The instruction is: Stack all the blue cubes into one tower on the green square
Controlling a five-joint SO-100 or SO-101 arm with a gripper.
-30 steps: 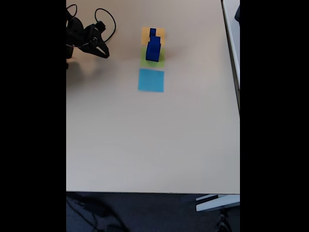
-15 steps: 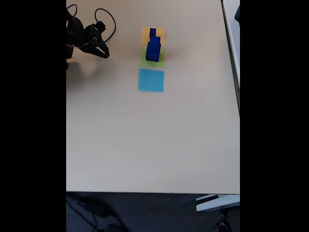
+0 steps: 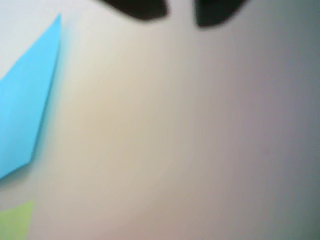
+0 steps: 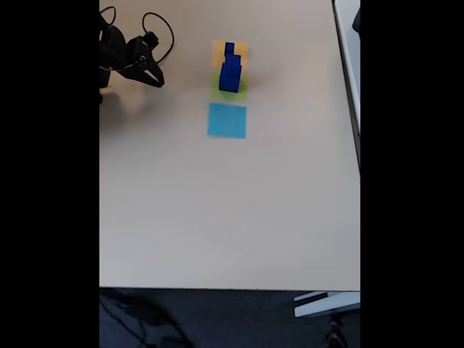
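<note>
Apparently finished: blue cubes (image 4: 230,69) stand stacked on the green square (image 4: 229,88); the tool (image 4: 154,75) sits apart, empty, slightly parted.

beige table (image 4: 232,210) with orange-yellow square (image 4: 239,49), green square (image 4: 241,91), light-blue square (image 4: 227,120) in a row

In the wrist view the picture is blurred. Two dark fingers (image 3: 137,7) poke in from the top edge with a pale gap between them, holding nothing. Below them spreads the bare beige surface (image 3: 175,140). A light-blue square (image 3: 25,105) lies left of the fingers, and a corner of the green square (image 3: 15,220) sits just below it.
</note>
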